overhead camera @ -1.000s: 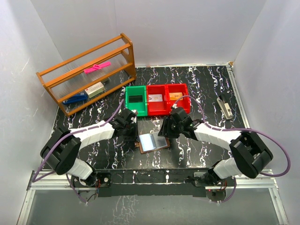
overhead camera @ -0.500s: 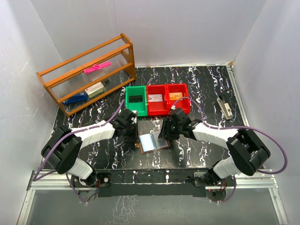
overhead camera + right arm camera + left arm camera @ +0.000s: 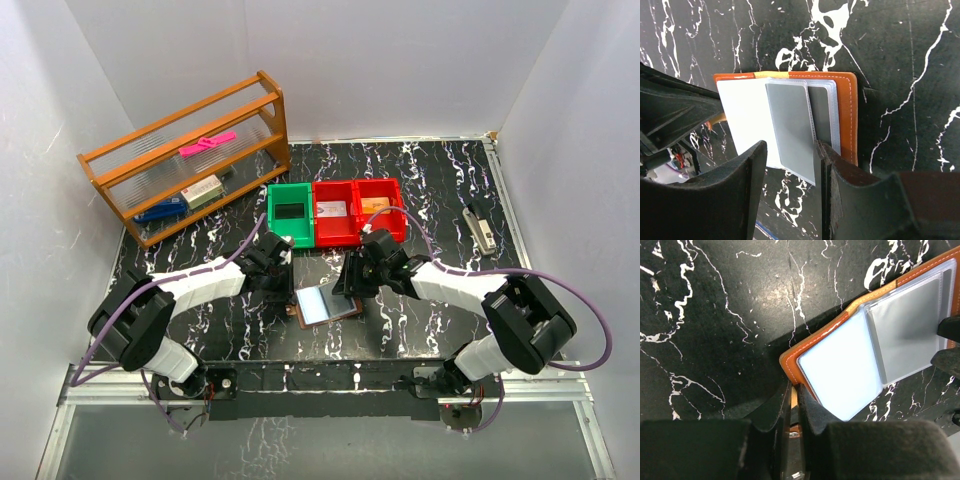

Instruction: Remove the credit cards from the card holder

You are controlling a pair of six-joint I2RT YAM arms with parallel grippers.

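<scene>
Bins in a row at the middle of the black marbled table [image 3: 440,180]: green bin [image 3: 272,215] with a dark flat thing [image 3: 290,210] lying in it, middle red bin [image 3: 337,238] with a pale card [image 3: 335,209], end red bin [image 3: 380,184] with an orange card [image 3: 374,205]. To the left rear, wooden rack [image 3: 272,115] with a pink thing [image 3: 207,144] on the upper shelf, a small box [image 3: 203,190] and a blue thing [image 3: 160,210] on the lower. Stapler [image 3: 480,228] alone by the right edge.

Card holder [image 3: 322,304] lying open on the table just in front of the bins, between the two grippers; brown rim, pale blue panel [image 3: 840,367] on one half, grey card [image 3: 789,125] in a clear sleeve on the other, still inside. Left gripper [image 3: 794,400] clenched on the holder's brown rim at a corner. Right gripper [image 3: 791,146] with jaws apart on either side of the grey card's near end; cannot tell whether pressing it or merely straddling it.

Against a second ago: right gripper drawn in a little closer over the holder; left gripper and holder in much the same place; bins, rack and stapler as before.

Print on the small box too small to read.
</scene>
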